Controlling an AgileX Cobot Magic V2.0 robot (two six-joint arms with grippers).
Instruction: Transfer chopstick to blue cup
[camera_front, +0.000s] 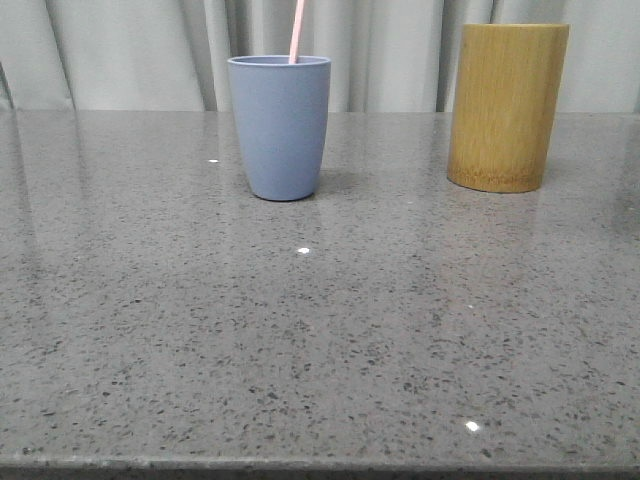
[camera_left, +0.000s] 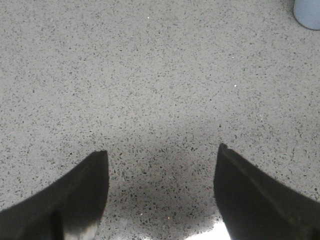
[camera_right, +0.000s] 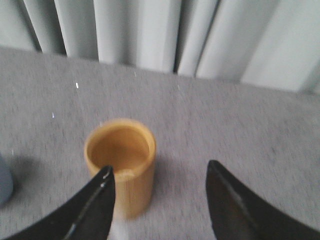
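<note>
The blue cup stands upright at the back of the table, left of centre. A pale pink chopstick stands in it, only its top end showing above the rim. My left gripper is open and empty over bare table, with the blue cup's base far off at the corner of its view. My right gripper is open and empty, above and just beside the bamboo cylinder; a sliver of the blue cup shows at the edge. Neither gripper shows in the front view.
A tall yellow-brown bamboo cylinder stands at the back right; its inside looks empty in the right wrist view. Pale curtains hang behind the grey speckled table.
</note>
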